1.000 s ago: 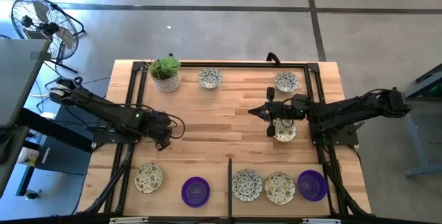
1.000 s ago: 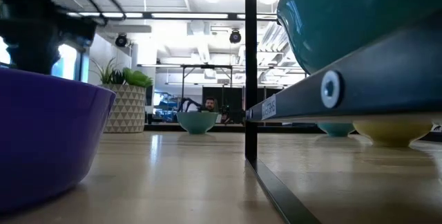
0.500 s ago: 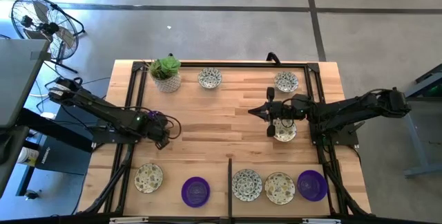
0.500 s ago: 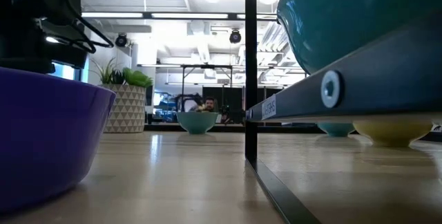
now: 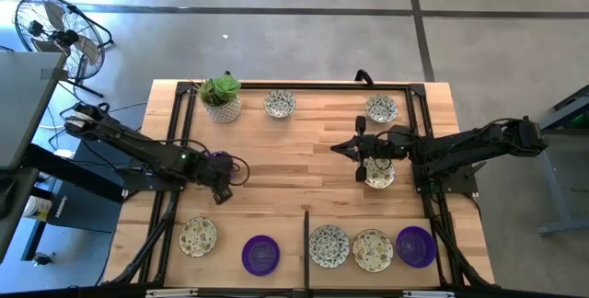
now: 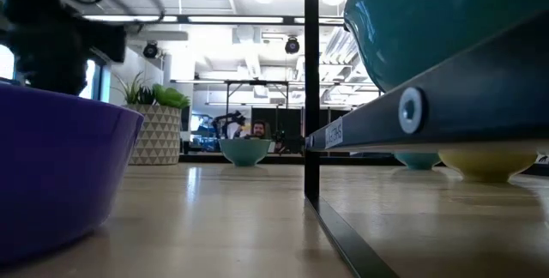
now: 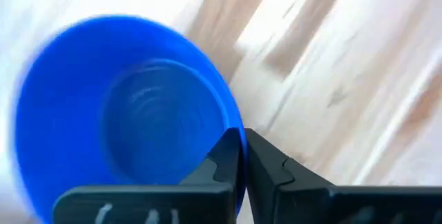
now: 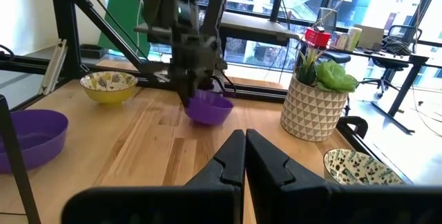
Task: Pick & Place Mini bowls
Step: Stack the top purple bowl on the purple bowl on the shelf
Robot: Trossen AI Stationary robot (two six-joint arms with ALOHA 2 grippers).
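My left gripper (image 5: 222, 186) stands at the table's left middle, shut on a purple mini bowl (image 7: 124, 113), which the right wrist view shows below it (image 8: 209, 108). Whether that bowl rests on the wood or hangs just above it, I cannot tell. My right gripper (image 5: 354, 148) is shut and holds nothing, right of centre, beside a speckled mini bowl (image 5: 379, 174). Speckled mini bowls sit at the far edge (image 5: 279, 105) (image 5: 381, 108) and along the near edge (image 5: 198, 235) (image 5: 329, 246) (image 5: 372, 249), with purple ones (image 5: 261, 254) (image 5: 415, 246) among them. My left gripper pinches the purple bowl's rim (image 7: 239, 140), one finger (image 7: 222, 163) over the inside of the bowl and the other (image 7: 268, 165) outside its wall. The fingers come from above, pointing down. The bowl stays upright, mouth up.
A pale patterned pot with a green plant (image 5: 222, 98) stands at the far left. A black frame (image 5: 304, 86) runs round the table. A dark divider bar (image 5: 306, 243) splits the near row. Bare wood (image 5: 294, 160) lies between the two arms.
My left gripper has shifted slightly over the purple bowl and has shut on its rim. My right gripper has kept still and shut.
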